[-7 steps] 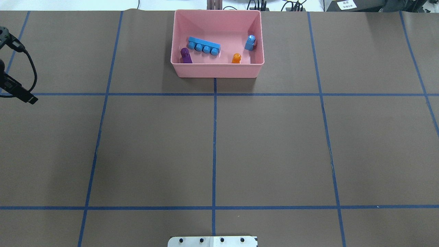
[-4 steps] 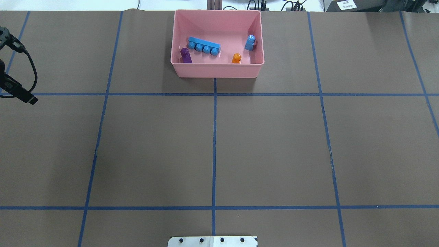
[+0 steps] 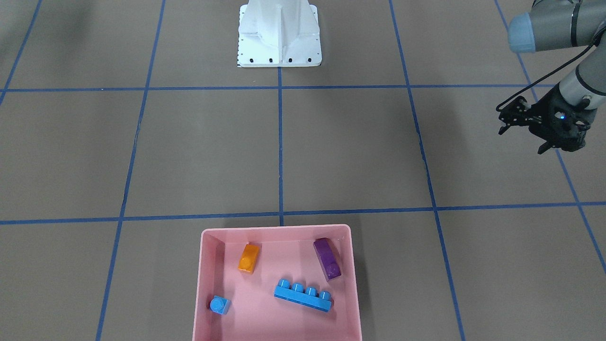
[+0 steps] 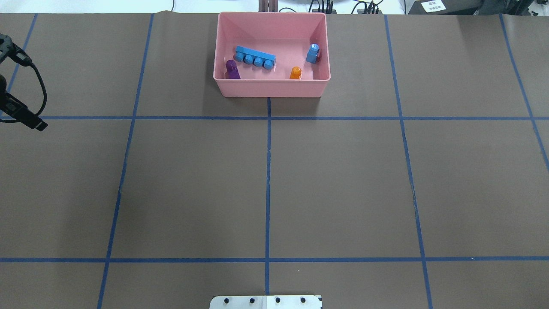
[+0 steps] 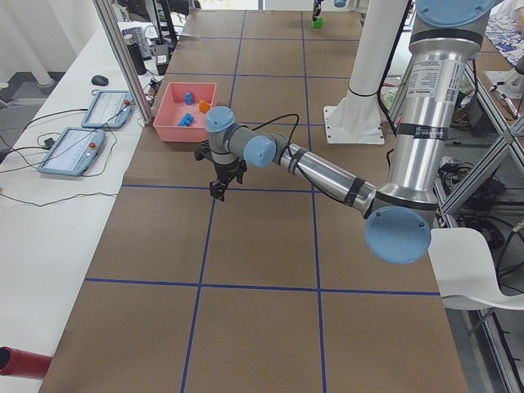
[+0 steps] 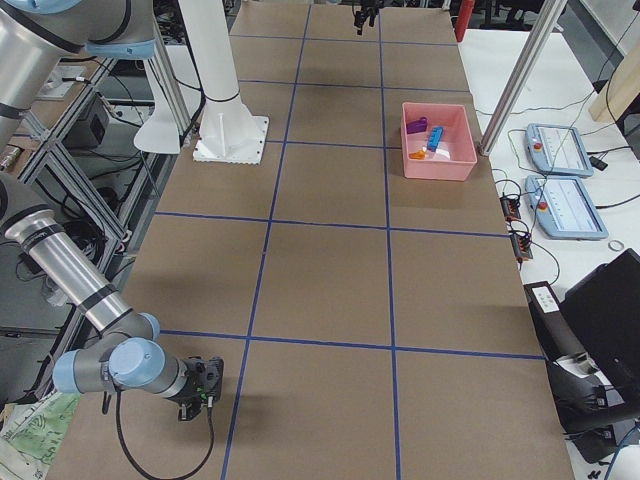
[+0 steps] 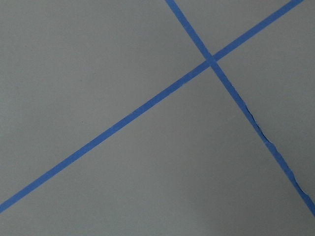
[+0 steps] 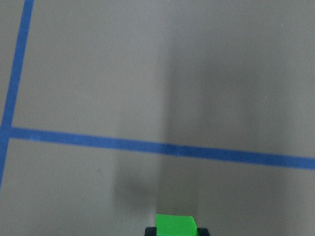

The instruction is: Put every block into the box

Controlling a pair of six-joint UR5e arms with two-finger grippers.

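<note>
Five glossy studded plastic bricks in all. Four lie inside the shallow pink plastic rectangular tray [image 4: 272, 88] at the far edge of the brown taped surface [image 4: 343, 180]: one orange brick [image 3: 248, 258], one purple brick [image 3: 327, 258], one tiny blue one-stud cube [image 3: 219, 304] and one long blue four-stud bar [image 3: 303, 296]. The fifth, a green brick [image 8: 175, 223], is missing from the overhead and front-facing views. The right wrist view shows it pinched in the closed right hand [image 6: 195, 395]. The left hand [image 3: 521, 141] hangs spread and empty.

The table [image 4: 343, 180] is brown, ruled with a grid of blue tape lines. The box [image 4: 272, 88], upper centre of the overhead view, is plain pink and holds an orange block [image 4: 296, 73], a purple block [image 4: 232, 69], a blue four-stud bar [image 4: 254, 57] and a blue cube [image 4: 313, 53]. A green block [image 8: 175, 225] shows at the bottom edge of the right wrist view; the robot base [image 3: 279, 33] is white.
</note>
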